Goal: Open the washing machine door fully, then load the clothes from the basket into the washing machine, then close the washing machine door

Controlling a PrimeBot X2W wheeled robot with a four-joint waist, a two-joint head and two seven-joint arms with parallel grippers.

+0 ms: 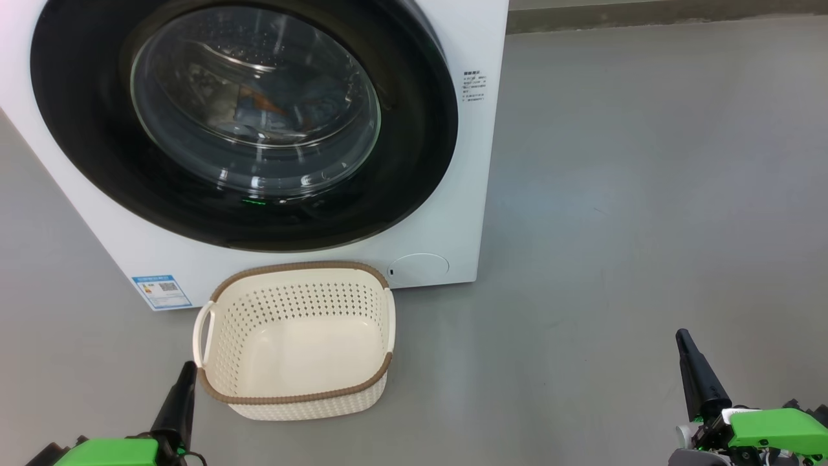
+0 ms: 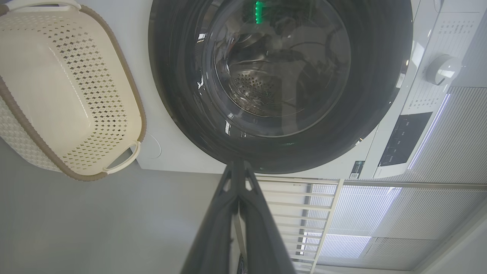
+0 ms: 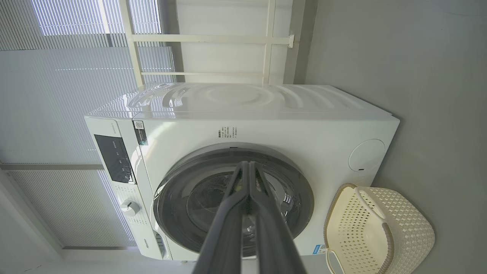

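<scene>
The white washing machine (image 1: 482, 52) fills the upper left of the head view. Its round door (image 1: 90, 136), black-rimmed with a glass bowl, sits flush against the front. Behind the glass lie the clothes (image 1: 272, 107), blue with some orange. The cream basket (image 1: 304, 304) stands on the floor just before the machine, with nothing inside it. My left gripper (image 1: 187, 370) is shut, its tip close to the basket's near left corner. My right gripper (image 1: 683, 338) is shut, far to the right over bare floor. In the wrist views each gripper (image 2: 237, 163) (image 3: 249, 164) points at the door (image 2: 171, 95) (image 3: 171, 205).
Grey floor (image 1: 614, 194) stretches wide to the machine's right. A control panel (image 3: 114, 156) and a knob (image 3: 130, 207) sit along the machine's top front. Behind the machine are window blinds (image 3: 57, 95) and a white railing (image 3: 213, 38).
</scene>
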